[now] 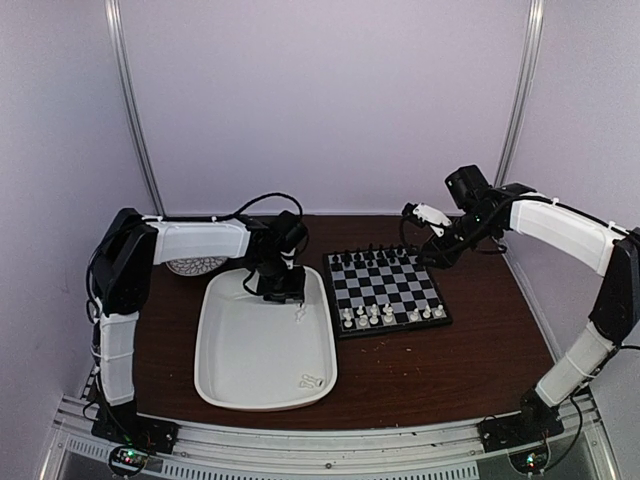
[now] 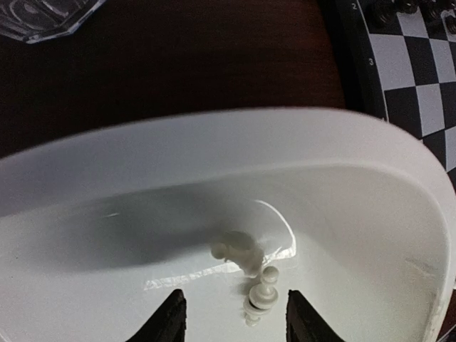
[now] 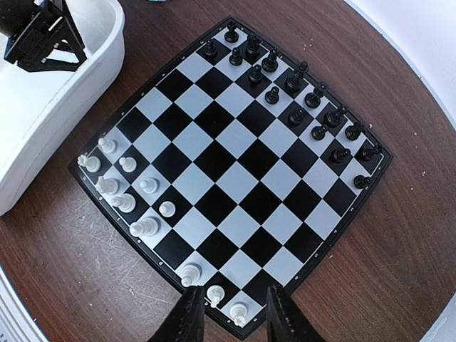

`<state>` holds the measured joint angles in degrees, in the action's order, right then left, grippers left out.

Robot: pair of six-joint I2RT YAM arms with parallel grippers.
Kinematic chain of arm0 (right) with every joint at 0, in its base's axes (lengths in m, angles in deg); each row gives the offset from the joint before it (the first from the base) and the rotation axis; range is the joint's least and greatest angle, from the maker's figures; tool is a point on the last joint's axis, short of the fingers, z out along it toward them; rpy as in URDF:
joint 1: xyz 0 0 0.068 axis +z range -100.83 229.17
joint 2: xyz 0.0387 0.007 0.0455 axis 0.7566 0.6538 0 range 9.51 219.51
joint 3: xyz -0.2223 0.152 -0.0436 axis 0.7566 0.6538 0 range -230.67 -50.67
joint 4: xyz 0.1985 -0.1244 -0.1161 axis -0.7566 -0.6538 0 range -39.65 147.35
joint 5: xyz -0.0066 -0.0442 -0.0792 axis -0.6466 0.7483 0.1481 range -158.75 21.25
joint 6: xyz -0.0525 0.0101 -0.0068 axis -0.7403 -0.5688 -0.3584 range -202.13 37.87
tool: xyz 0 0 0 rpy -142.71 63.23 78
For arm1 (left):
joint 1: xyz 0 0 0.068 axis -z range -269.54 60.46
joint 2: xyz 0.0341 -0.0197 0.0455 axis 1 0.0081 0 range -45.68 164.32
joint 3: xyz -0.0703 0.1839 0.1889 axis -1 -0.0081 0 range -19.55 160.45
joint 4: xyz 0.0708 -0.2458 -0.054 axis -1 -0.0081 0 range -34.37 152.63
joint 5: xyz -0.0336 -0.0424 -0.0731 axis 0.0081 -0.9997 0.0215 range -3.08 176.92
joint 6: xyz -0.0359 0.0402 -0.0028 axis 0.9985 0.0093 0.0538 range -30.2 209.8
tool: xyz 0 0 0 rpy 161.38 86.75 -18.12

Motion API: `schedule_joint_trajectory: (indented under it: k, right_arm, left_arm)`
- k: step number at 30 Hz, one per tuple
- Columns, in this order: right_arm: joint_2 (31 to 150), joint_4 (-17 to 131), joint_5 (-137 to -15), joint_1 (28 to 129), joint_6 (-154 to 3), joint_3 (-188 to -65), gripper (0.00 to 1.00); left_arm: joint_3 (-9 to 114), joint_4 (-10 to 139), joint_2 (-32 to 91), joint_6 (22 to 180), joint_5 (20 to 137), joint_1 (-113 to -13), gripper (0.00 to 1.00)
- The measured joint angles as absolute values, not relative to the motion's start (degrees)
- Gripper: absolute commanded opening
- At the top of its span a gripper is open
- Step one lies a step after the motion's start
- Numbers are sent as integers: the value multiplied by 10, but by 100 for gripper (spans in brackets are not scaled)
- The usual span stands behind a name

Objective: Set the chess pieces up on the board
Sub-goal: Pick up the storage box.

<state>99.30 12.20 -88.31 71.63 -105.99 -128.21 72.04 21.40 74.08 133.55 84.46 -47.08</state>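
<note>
We see the white tray [image 1: 225, 370] on the left of the table [image 1: 450, 370], just beside the board [image 1: 385, 285]. It holds a few loose white chess pieces [image 1: 312, 381]: some lie in its near right corner and one lies by its right wall. The left wrist view shows one more white piece [image 2: 262, 296] standing on the tray floor, with a pale blurred shape just beyond it that we cannot identify.

On the board, white men stand along the near rows with several squares bare. The black chessmen [image 1: 375, 258] fill the far rows.

The left arm bends down into the far end of the tray. The left gripper [image 1: 280, 290] is spread, one finger on each side of that white piece, with a clear gap on one side. We cannot tell whether the other finger touches it.

The right arm reaches in from the right. The right gripper [image 1: 428, 213] hangs high over the board's far right corner, fingers apart and holding nothing.

A glass dish [image 1: 195, 265] lies far left, partly hidden by the left arm.
</note>
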Motion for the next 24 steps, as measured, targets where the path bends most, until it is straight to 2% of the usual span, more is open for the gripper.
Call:
schedule_joint_trajectory:
  k: [8,17,24]
  right_arm:
    - [984,131,-896,712,-1060,-1272,34]
    - [984,132,-909,711,-1060,-1271,34]
    - [984,132,-910,711,-1060,-1271,34]
  left_arm:
    - [710,213,755,1358,830,-468,42]
    - [725,174,758,1253,819,-451,37]
    - [770,143,778,1209,820,-447,37]
